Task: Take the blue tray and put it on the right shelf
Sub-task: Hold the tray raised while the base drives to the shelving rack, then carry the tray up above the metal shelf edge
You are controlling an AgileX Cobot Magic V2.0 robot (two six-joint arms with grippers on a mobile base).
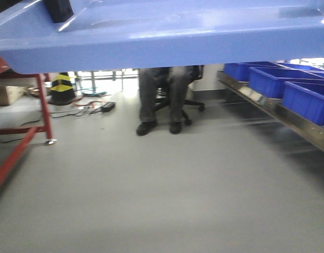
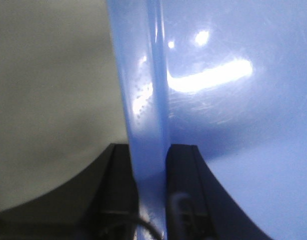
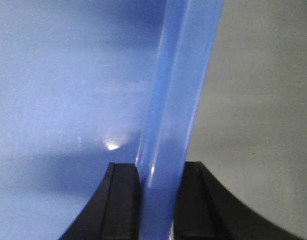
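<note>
- Front view: blue tray (image 1: 167, 42) held aloft across the top of frame; right shelf (image 1: 273, 109) off to the right, not reached.
- Left wrist: left end effector (image 2: 149, 160) clamped on the tray rim. Glossy plastic, likely slippery.
- Right wrist: right end effector (image 3: 158, 172) pinches another rim. Looks light and stiff, so rim grips suit.

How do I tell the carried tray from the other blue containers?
On the right, a steel shelf holds deep dark-blue bins. The blue tray fills the top of the front view, rim pinched by the left gripper and right gripper; it is paler, shallow, glossy.
</note>
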